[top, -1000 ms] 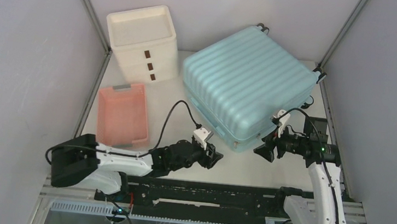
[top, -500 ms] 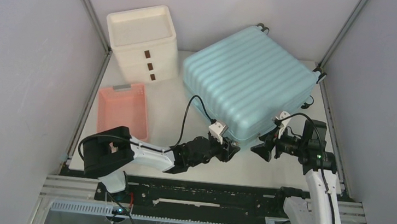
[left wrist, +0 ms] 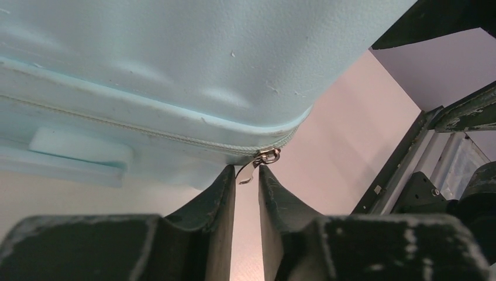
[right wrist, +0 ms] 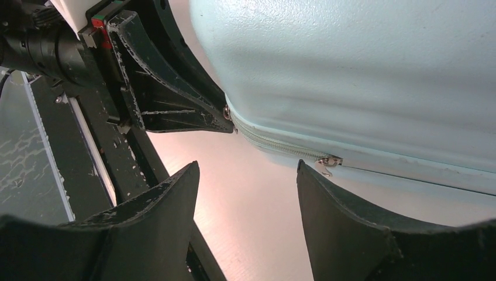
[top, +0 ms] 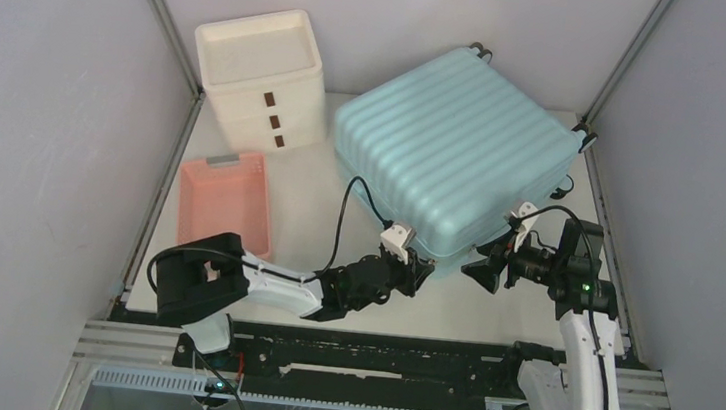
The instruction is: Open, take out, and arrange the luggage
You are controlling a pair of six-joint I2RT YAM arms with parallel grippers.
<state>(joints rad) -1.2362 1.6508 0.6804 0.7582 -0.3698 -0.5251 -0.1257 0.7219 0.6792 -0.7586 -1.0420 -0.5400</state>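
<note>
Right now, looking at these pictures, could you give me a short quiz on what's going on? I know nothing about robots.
1. True or false: the luggage is lying wide open on the table.
2. Which small part sits between the fingertips of the left hand? A. a wheel; B. a zipper pull; C. a drawer knob.
3. Fill in: the right hand holds nothing, and its fingers stand ___.

Key: 1. False, the shell is closed and the zipper is only partly undone. 2. B. 3. open.
</note>
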